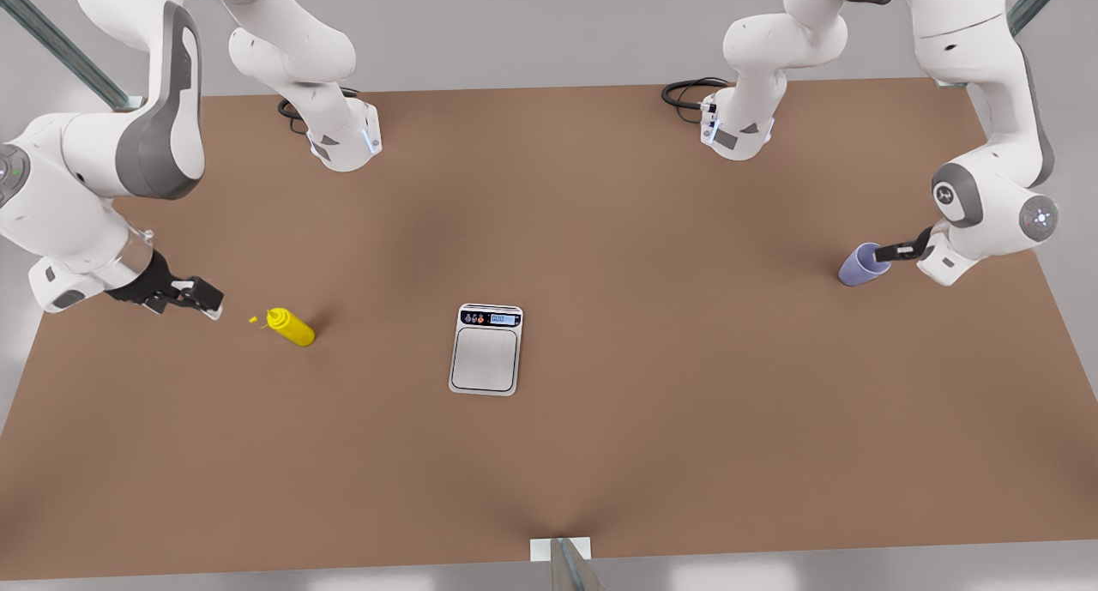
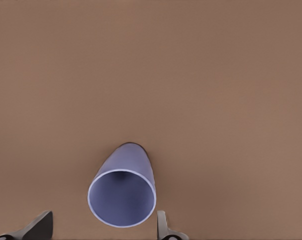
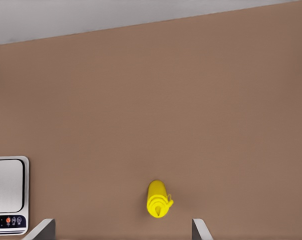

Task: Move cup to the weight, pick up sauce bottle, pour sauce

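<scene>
On the matte brown surface [image 1: 600, 454], the flat silver weight [image 1: 485, 351] with rounded corners lay mid-way. My right pincer [image 1: 202, 299] gaped wide near the glossy yellow sauce bottle [image 1: 290, 327]. My left pincer [image 1: 892, 250] stood spread around the smooth lavender cup [image 1: 862, 264].

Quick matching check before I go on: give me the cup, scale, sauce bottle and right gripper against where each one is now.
1. cup
2. scale
3. sauce bottle
4. right gripper

A. middle of the table
B. open, beside the bottle's nozzle end
C. between the open left gripper's fingers, at the front view's right
D. on the table, at the front view's left, ungrasped

Pairs: 1-C, 2-A, 3-D, 4-B
</scene>
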You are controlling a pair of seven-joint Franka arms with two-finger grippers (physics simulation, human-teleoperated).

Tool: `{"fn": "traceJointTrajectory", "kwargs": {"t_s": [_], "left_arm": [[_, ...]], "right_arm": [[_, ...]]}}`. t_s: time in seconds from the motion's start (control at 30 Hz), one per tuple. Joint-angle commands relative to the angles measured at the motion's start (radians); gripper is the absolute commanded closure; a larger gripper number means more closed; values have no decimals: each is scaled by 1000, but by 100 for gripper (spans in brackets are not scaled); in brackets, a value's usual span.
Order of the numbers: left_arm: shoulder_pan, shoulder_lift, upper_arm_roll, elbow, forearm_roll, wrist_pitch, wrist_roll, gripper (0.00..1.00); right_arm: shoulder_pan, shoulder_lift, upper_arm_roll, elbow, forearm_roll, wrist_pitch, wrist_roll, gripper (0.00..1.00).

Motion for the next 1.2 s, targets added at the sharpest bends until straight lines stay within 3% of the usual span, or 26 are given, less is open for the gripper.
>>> {"fn": "traceJointTrajectory", "kwargs": {"t_s": [0.0,0.47,0.53,0.6,0.67,1.17], "left_arm": [[-3,3,1,-4,5,8,2,0],[64,115,-1,-77,-7,209,68,0],[64,116,-1,-83,-9,220,63,20],[64,116,-1,-91,-55,215,61,68],[62,116,-1,-91,-59,206,60,78],[49,84,-30,-70,-101,169,60,79]], "right_arm": [[0,-2,0,0,0,0,0,0],[2,0,0,2,0,5,-2,0],[0,0,2,2,0,5,-2,0],[-1,0,0,2,0,5,-3,0],[-1,0,0,2,0,5,-3,0],[-1,2,0,2,0,5,-3,0]]}}
